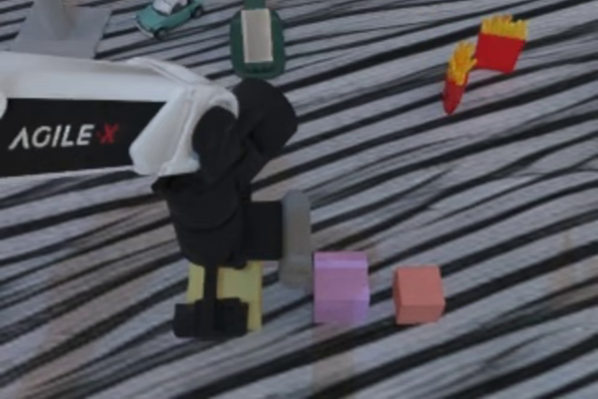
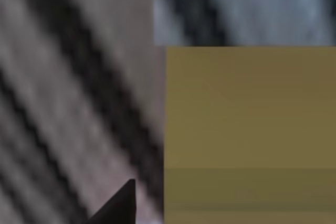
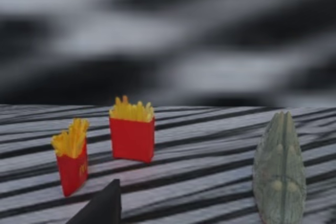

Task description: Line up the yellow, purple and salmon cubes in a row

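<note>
Here my left gripper (image 1: 217,317) is down over the yellow cube (image 1: 227,287) near the desk's front edge, grip unreadable, and a skewed release could nudge it out of line with the purple cube (image 1: 340,286) and salmon cube (image 1: 418,293).

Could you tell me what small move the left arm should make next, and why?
Probably open and lift the left claw straight up: the yellow cube under it already sits in a row with the purple cube and salmon cube. Whether it is gripping now is unclear.
</note>
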`<action>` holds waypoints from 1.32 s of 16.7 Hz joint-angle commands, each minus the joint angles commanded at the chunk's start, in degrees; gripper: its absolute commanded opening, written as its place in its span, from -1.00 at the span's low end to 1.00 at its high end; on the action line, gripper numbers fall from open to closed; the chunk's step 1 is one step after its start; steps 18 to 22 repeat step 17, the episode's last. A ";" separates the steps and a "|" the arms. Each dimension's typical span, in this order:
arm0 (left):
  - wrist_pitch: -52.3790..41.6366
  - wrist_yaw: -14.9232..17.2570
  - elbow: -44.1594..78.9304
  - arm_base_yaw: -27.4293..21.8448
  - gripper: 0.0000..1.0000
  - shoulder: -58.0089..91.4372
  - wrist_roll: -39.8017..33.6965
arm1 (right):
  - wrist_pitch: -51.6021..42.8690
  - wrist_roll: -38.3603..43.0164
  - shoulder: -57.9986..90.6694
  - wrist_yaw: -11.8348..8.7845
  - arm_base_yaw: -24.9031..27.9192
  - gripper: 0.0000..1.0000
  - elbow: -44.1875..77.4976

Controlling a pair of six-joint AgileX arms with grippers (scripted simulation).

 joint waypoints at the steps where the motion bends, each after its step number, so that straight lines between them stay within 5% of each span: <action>1: 0.00 0.00 0.00 0.00 1.00 0.00 0.00 | 0.00 0.00 0.00 0.00 0.00 1.00 0.00; 22: -15.38 -0.02 10.00 1.17 1.00 -5.43 -0.16 | 0.00 0.00 0.00 0.00 0.00 1.00 0.00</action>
